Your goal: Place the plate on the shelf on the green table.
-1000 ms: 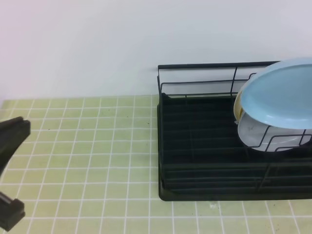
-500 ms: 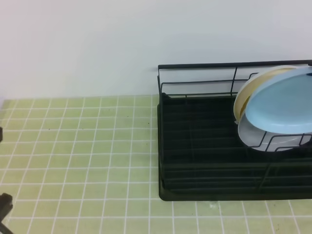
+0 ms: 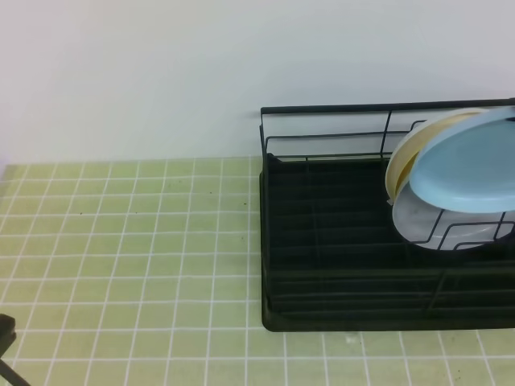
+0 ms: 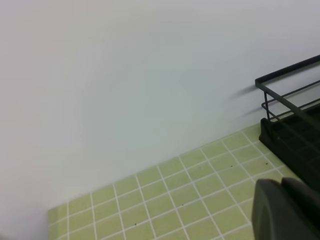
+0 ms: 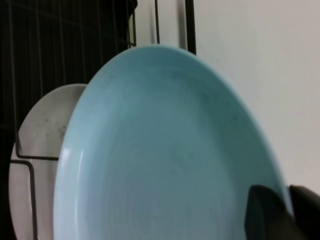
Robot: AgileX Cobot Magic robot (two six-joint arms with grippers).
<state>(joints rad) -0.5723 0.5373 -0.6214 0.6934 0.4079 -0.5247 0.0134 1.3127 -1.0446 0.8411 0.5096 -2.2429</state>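
From the high cam I've got the light-blue plate (image 3: 467, 173) at the far right end of the shelf (image 3: 322, 241), tilted, partly cut off by the frame edge. It sits in front of a cream/yellow plate (image 3: 401, 165) and above a grey-white plate (image 3: 418, 221) that's slotted in the wire dividers. Can't tell from here whether the blue one is clear of the wires or resting on its neighbours.

R wrist cam: the plate fills most of the view, and the right gripper (image 5: 286, 212) shows at the lower right with its fingers (image 5: 265, 212) clamped on the plate's rim, dark pads either side of the edge. So I'd say the plate is held, tilted up on edge over the rack's right end.

L side: the left gripper (image 4: 286, 210) has its fingers (image 4: 270, 207) closed together w/ nothing between them, parked low over the tabletop (image 3: 129, 241), well apart from the rack. Only a dark sliver of that arm shows at the bottom-left corner of the high cam.

Progress, my read: grasp done, but the plate hasn't been let go in the rack yet. Still to do: set it upright in the rack beside the other plates, let go. The right end of the rack looks like the obvious drop spot.
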